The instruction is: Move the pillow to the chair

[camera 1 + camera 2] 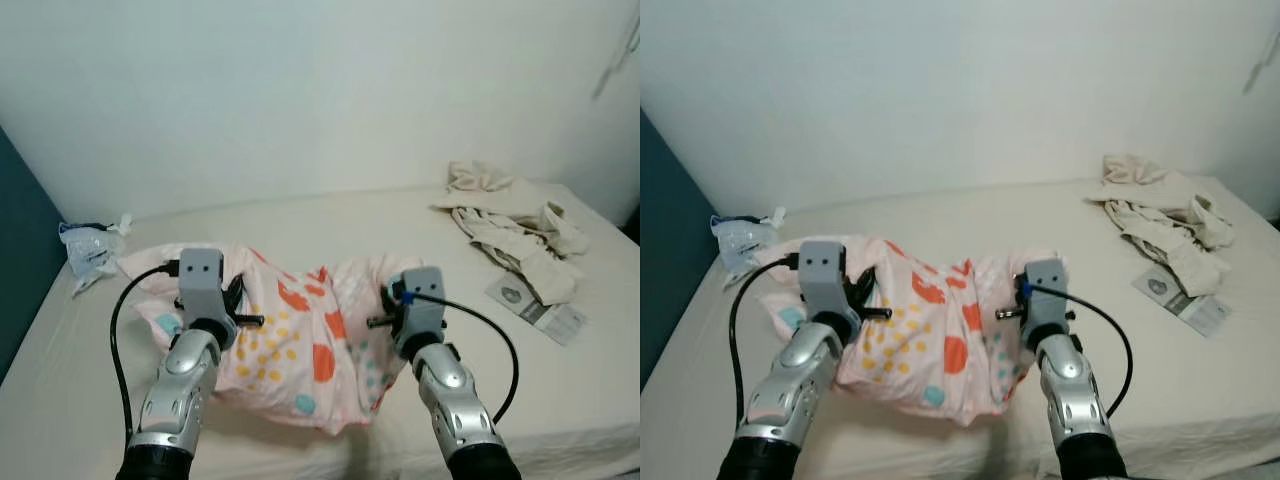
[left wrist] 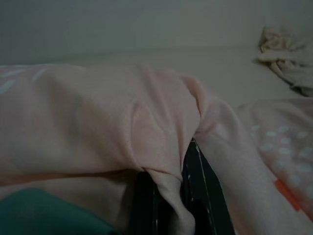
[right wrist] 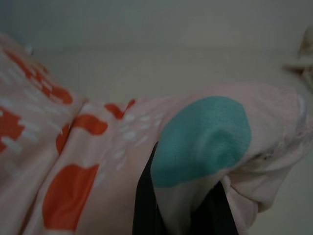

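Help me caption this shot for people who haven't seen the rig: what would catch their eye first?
The pink pillow with orange, yellow and teal spots, bunched at the near edge of the bed, each end pinched by a gripper: left gripper, right gripper. Next come the crumpled beige cloth at the far right and the plastic bag at the far left.

Bedroom, bed (image 1: 300, 215), pillow (image 1: 300, 340), crumpled clothes (image 1: 510, 225)
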Controlling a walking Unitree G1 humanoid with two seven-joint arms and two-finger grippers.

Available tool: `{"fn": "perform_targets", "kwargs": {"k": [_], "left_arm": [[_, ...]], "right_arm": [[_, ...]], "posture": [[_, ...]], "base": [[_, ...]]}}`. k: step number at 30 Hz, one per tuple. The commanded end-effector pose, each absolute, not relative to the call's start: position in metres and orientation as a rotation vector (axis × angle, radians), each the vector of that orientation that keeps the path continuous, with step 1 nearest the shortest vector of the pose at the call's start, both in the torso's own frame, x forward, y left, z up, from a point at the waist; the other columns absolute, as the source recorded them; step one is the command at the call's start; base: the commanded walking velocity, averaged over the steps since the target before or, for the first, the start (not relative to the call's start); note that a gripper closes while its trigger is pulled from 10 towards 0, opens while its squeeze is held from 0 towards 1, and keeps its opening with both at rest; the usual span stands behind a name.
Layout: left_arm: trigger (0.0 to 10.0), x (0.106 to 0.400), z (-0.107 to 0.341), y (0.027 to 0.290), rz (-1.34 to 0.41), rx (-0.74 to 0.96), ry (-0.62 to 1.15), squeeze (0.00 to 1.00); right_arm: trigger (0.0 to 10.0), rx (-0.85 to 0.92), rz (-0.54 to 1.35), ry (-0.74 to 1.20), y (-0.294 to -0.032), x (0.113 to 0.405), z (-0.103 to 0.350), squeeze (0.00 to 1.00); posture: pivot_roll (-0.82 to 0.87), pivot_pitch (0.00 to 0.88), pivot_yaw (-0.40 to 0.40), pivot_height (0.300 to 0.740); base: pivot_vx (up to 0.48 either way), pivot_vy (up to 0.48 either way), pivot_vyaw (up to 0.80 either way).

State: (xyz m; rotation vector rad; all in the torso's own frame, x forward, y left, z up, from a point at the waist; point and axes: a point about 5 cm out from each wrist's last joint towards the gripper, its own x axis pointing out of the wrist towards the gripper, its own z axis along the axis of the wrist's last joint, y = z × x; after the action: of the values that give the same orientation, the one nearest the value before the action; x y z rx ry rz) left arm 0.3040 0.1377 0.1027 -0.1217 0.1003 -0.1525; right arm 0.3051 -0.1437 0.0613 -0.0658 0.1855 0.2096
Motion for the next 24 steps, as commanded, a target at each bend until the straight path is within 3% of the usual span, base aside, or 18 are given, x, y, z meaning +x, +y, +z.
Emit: {"fn": "perform_targets", "kwargs": {"k": [1,8,17,24], "left_arm": [[10.0,0.302,0.096,0.135,-0.174,-0.087,0.141,0.0],[10.0,0.289,0.058,0.126,-0.295,0.086,0.253,0.0],[10.0,0.278,0.039,0.14,-0.217,0.095,0.316,0.0],[10.0,0.278,0.039,0.135,-0.209,0.097,0.302,0.0]], "right_arm": [[10.0,-0.077,0.293,0.21,-0.13,0.303,0.058,0.0],[10.0,-0.053,0.276,0.32,-0.139,0.289,0.033,0.0],[10.0,-0.024,0.224,0.327,-0.15,0.281,0.024,0.0],[10.0,0.007,0.177,0.338,-0.153,0.275,0.019,0.0]], "posture": [[-0.01,0.0,0.04,0.74],[-0.01,0.01,0.027,0.74],[0.0,0.015,0.027,0.74],[0.01,0.018,0.023,0.74]], "base": [[0.0,0.0,0.0],[0.0,0.0,0.0],[0.0,0.0,0.0],[0.0,0.0,0.0]]}}
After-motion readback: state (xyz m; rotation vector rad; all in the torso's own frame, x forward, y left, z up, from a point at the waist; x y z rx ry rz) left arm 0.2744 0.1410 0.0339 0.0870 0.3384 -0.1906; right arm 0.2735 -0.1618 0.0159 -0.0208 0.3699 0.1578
